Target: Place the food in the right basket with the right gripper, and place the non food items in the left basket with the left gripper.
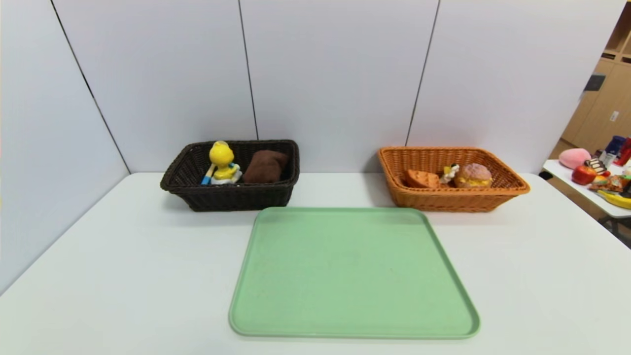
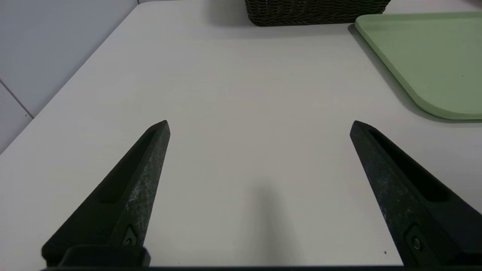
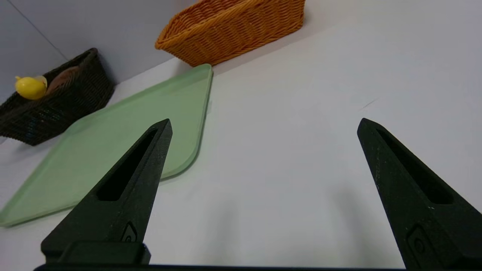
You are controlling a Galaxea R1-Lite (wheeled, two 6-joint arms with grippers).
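Beyond the head view's frame, left gripper (image 2: 260, 122) and right gripper (image 3: 263, 120), fingers apart, empty above the table (image 2: 226, 94).

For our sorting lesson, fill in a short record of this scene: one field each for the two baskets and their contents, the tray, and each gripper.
left basket: dark brown wicker; holds yellow duck toy, brown towel
right basket: orange wicker; holds waffle wedge, bun
green tray: nothing on it, between and in front of the baskets
left gripper: fingers open, holding nothing, above the white table, left of the tray
right gripper: fingers open, holding nothing, above the table, right of the tray
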